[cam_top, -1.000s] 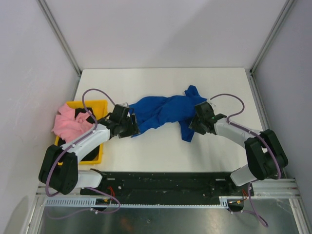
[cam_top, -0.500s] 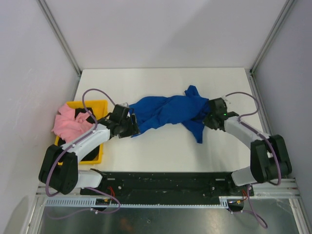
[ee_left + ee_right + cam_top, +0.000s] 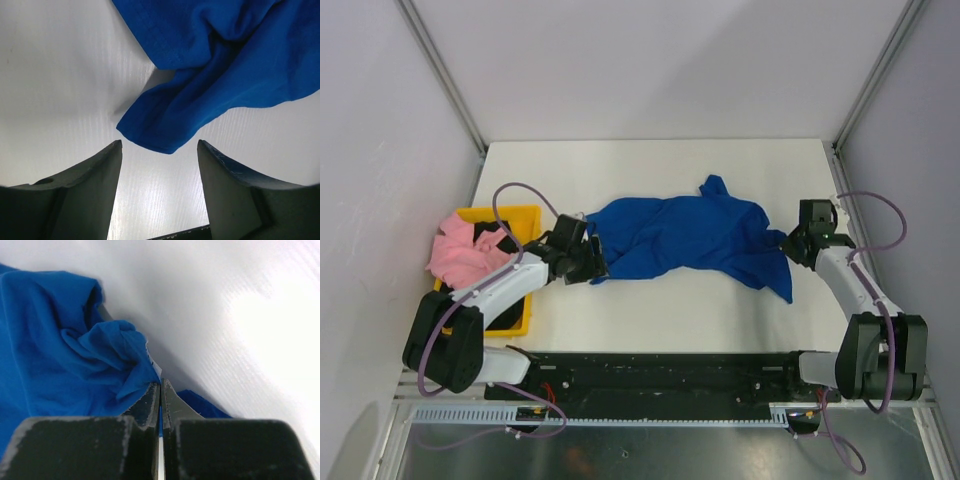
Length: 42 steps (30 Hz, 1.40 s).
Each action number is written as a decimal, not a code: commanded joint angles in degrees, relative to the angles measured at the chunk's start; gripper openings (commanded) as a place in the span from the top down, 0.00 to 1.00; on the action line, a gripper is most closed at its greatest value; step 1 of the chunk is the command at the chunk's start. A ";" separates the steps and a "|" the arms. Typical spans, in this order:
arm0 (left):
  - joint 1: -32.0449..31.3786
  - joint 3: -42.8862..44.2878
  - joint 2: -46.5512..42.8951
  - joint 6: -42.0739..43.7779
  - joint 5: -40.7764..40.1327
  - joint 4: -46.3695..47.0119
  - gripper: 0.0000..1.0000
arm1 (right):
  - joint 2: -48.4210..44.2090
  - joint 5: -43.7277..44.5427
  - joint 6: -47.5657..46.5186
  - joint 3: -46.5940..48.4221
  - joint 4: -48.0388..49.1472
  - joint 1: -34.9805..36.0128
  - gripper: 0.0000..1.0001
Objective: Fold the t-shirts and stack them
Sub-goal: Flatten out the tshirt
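Note:
A royal-blue t-shirt (image 3: 680, 238) lies crumpled and stretched across the middle of the white table. My right gripper (image 3: 792, 244) is shut on its right edge, and the right wrist view shows a thin strip of blue cloth (image 3: 70, 350) pinched between the closed jaws (image 3: 160, 390). My left gripper (image 3: 592, 262) stands open at the shirt's left end. In the left wrist view a blue fold (image 3: 165, 120) lies just beyond the fingertips (image 3: 160, 145), not between them. A pink t-shirt (image 3: 465, 252) is heaped in the yellow bin with a black t-shirt (image 3: 492, 240) beside it.
The yellow bin (image 3: 523, 214) stands at the table's left edge beside the left arm. White walls with metal rails close in the back and both sides. The arms' black base plate (image 3: 660, 372) runs along the near edge.
My right gripper closed on the blue shirt's right edge and pulled it right, towards the table's right side, stretching the shirt out. The left gripper stayed put.

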 commanded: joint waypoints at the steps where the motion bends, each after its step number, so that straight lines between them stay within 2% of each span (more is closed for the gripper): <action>1: 0.19 -0.26 -0.41 -1.26 0.87 1.69 0.34 | -0.14 -0.93 -3.20 -0.02 -0.40 -3.98 1.00; 6: 0.15 -1.14 -0.82 -1.42 1.13 1.95 0.34 | -0.48 -4.07 -4.92 0.02 -0.87 -12.08 1.00; 10: 0.14 -1.53 -0.33 -1.58 1.36 2.21 0.35 | -1.55 -5.49 -4.36 0.02 -0.58 -14.75 1.00; 19: -0.72 -1.16 1.74 -3.05 1.43 3.20 0.40 | -2.95 -7.07 -4.62 0.96 -1.67 -16.33 1.00; 31: -5.26 -3.23 3.27 -8.66 -6.70 3.13 0.48 | -3.35 -8.86 -4.48 0.94 -2.38 -15.35 1.00; 42: -6.16 -3.46 5.06 -10.39 -10.11 3.17 0.49 | -3.61 -9.39 -4.22 0.99 -2.45 -14.31 1.00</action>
